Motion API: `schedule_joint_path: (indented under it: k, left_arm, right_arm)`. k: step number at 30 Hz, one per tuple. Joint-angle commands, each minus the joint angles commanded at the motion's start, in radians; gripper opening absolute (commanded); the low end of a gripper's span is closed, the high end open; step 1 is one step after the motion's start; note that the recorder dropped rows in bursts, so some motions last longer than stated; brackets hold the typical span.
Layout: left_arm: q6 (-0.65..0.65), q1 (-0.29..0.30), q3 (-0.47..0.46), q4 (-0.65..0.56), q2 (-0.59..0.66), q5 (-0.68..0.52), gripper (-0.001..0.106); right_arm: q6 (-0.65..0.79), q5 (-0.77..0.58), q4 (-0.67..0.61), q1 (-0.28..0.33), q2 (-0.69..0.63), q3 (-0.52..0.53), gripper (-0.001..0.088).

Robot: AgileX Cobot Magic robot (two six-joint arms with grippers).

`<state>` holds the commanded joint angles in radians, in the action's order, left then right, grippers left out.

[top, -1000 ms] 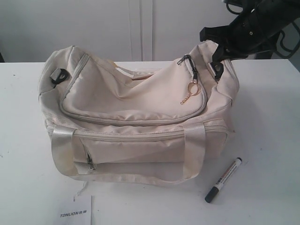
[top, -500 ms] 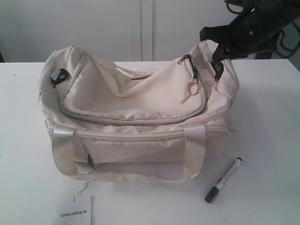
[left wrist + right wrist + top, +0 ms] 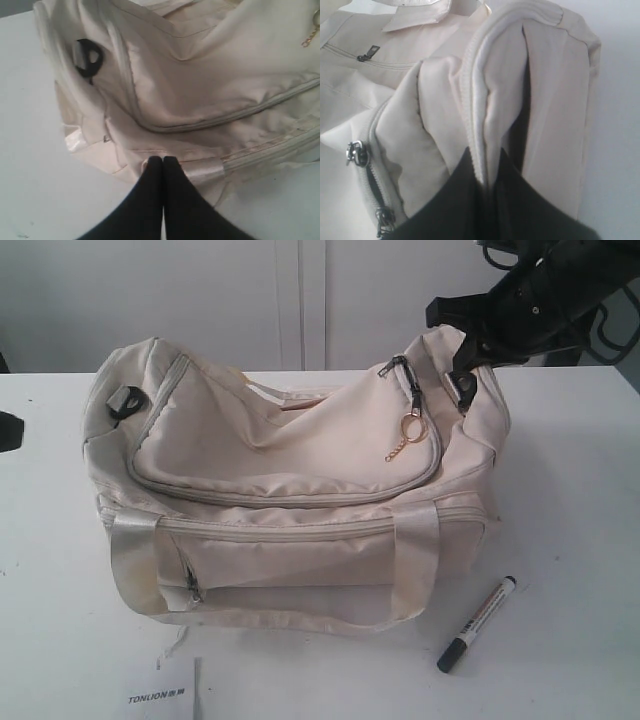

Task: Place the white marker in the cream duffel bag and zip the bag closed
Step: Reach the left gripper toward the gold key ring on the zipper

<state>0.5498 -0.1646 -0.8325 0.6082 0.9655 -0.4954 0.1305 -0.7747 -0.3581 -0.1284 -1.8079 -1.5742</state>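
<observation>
We locate the slim white dark-capped marker (image 3: 478,624) on the surface (image 3: 560,490), off the front corner of the soft cream fabric duffel bag (image 3: 290,490), long axis slanting away from it. The nearer right end effector (image 3: 487,165) pinches the bag at that end. The left end effector (image 3: 163,162) is pressed together, empty. Neither wrist view shows the marker.

There is one cream duffel bag (image 3: 300,490), with one gold keyring (image 3: 411,427) on it. One white marker (image 3: 477,624) and one printed card (image 3: 165,692) lie on the single desk (image 3: 580,490).
</observation>
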Motion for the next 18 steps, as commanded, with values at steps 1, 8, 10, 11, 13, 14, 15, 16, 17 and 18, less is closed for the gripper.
schedule_joint_path:
  k: [1,8,10,11,13,14,15,16,17,18]
  left_arm:
    - [0.034,0.0,-0.008,0.032,0.02,-0.006,0.0]
    - [0.218,-0.065,-0.055,0.204,0.149,-0.003,0.0]
    - [0.218,-0.121,-0.079,0.204,0.191,0.017,0.0]
    - [0.218,-0.149,-0.094,0.204,0.216,0.032,0.0]
    - [0.218,-0.196,-0.123,0.204,0.269,0.06,0.0]
    - [0.218,-0.221,-0.139,0.204,0.295,0.073,0.0]
    - [0.218,-0.239,-0.158,0.204,0.317,0.08,0.0]
    - [0.218,-0.258,-0.177,0.204,0.345,0.084,0.0]
    - [0.218,-0.275,-0.197,0.204,0.372,0.084,0.0]
    - [0.218,-0.291,-0.212,0.204,0.392,0.082,0.0]
  right_arm:
    - [0.0,0.0,0.0,0.0,0.0,0.0,0.0]
    - [0.0,0.006,0.0,0.0,0.0,0.0,0.0]
    - [0.0,0.006,0.0,0.0,0.0,0.0,0.0]
    - [0.0,0.006,0.0,0.0,0.0,0.0,0.0]
    - [0.0,0.006,0.0,0.0,0.0,0.0,0.0]
    - [0.0,0.006,0.0,0.0,0.0,0.0,0.0]
    - [0.0,0.006,0.0,0.0,0.0,0.0,0.0]
    - [0.0,0.006,0.0,0.0,0.0,0.0,0.0]
    - [0.0,0.006,0.0,0.0,0.0,0.0,0.0]
    - [0.0,0.006,0.0,0.0,0.0,0.0,0.0]
